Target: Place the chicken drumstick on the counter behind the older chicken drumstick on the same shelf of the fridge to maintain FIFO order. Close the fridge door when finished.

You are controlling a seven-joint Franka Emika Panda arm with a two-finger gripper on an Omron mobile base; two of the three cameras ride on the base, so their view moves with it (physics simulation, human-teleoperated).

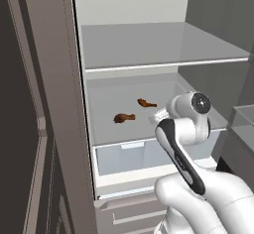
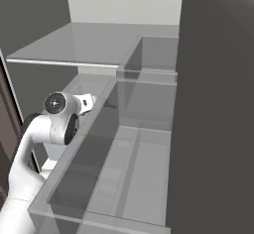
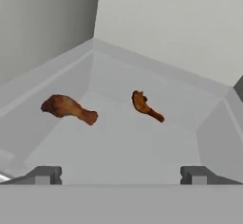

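two chicken drumsticks are lying on the same shelf (image 1: 104,129) inside the fridge (image 1: 69,129). the rear drumstick (image 3: 146,106) is sitting toward twelve o'clock, nearer the back wall, and the front drumstick (image 3: 69,108) is sitting toward nine o'clock of it, nearer the shelf's front edge; in the left base view they are showing as (image 1: 146,103) and (image 1: 123,117), apart from each other. judging from how they are lying, the placing looks done and closing the door is what is remaining.

the gripper (image 3: 121,173) is hovering at the six o'clock side of the shelf with its fingertips (image 3: 45,174) spread wide and nothing between them, so the jaws are released and empty.

the risks are lying in getting out. the hand is sitting just inside the fridge opening, under the upper shelf (image 1: 163,47) and above the drawer (image 1: 149,156); pulling back at an upward angle could be knocking the wrist on that upper shelf, and dropping low could be catching the drawer front. any forward drift could be nudging the front drumstick and spoiling the order. the fridge door (image 2: 213,129), with its bins (image 2: 124,168), is standing open close at the arm's three o'clock, so swinging wide toward it could be striking the bins, and pushing the door before the arm is clear could be trapping the arm.
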